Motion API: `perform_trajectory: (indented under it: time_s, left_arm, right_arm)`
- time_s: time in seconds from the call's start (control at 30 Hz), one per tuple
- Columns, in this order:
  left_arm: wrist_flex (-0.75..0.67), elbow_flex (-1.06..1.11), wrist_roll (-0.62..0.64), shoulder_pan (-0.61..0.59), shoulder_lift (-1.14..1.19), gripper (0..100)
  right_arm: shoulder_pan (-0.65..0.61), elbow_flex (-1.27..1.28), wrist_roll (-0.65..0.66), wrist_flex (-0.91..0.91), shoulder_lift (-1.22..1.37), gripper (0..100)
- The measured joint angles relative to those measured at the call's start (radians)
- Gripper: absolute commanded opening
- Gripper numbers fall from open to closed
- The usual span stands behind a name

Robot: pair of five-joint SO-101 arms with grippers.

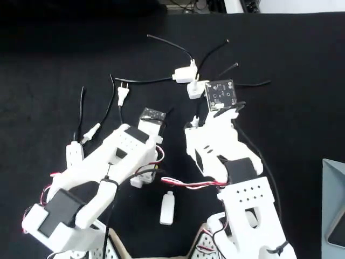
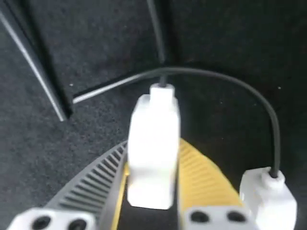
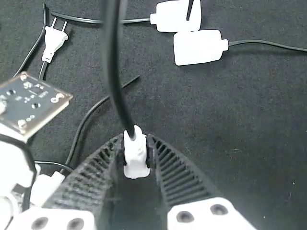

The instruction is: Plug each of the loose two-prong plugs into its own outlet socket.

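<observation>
A white block [image 2: 152, 158] is grasped by the left gripper [image 2: 152, 165], a corded plug [image 3: 134, 155] by the right gripper [image 3: 135, 143], and a two-prong plug [image 1: 123, 93] is left unplugged on the worktop [image 1: 302, 59], so mating is judged outstanding.

Left claw [image 2: 151, 160] partly closed, right claw [image 3: 136, 155] clamped shut, arms extended forward

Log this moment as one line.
left gripper: partly closed on white corded block | right gripper: shut on small white plug | two-prong plug: lying loose, unplugged
</observation>
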Motion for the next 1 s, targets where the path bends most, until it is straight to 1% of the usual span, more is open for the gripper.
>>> perform_trajectory:
  time_s: [0.1, 0.17, 0.23, 0.3, 0.43, 0.5, 0.6, 0.67, 0.77, 0.9, 1.0]
  left_arm:
    - [0.002, 0.000, 0.000, -0.005, 0.000, 3]
    - [0.040, -0.023, -0.005, -0.029, 0.002, 3]
    - [0.068, -0.060, -0.051, -0.077, 0.002, 3]
    - [0.098, -0.098, -0.161, -0.144, 0.002, 3]
    - [0.094, -0.167, -0.443, -0.298, 0.002, 3]
    - [0.083, -0.181, -0.563, -0.342, 0.002, 3]
    - [0.048, -0.181, -0.686, -0.351, 0.002, 3]
    - [0.020, -0.181, -0.743, -0.351, 0.009, 3]
    - [-0.032, -0.181, -0.804, -0.351, 0.011, 3]
    - [-0.153, -0.133, -0.875, -0.330, 0.011, 4]
    - [-0.242, -0.068, -0.899, -0.307, 0.011, 13]
  right_arm:
    - [0.000, 0.000, 0.000, 0.000, 0.000, 1.1]
    - [0.000, 0.000, 0.000, 0.000, 0.000, 1.1]
    - [0.005, 0.000, 0.000, 0.000, 0.000, 1.1]
    - [0.025, 0.000, 0.000, 0.000, 0.000, 1.1]
    - [0.034, 0.000, 0.000, 0.000, 0.000, 1.1]
    - [0.037, 0.000, 0.000, 0.000, 0.000, 1.1]
    - [0.037, 0.000, 0.000, 0.000, 0.000, 1.1]
    - [0.037, 0.000, 0.000, 0.000, 0.000, 1.1]
    - [0.037, 0.000, 0.000, 0.000, 0.000, 1.1]
    - [0.037, 0.000, 0.000, 0.000, 0.000, 1.1]
    - [0.037, 0.000, 0.000, 0.000, 0.000, 1.1]
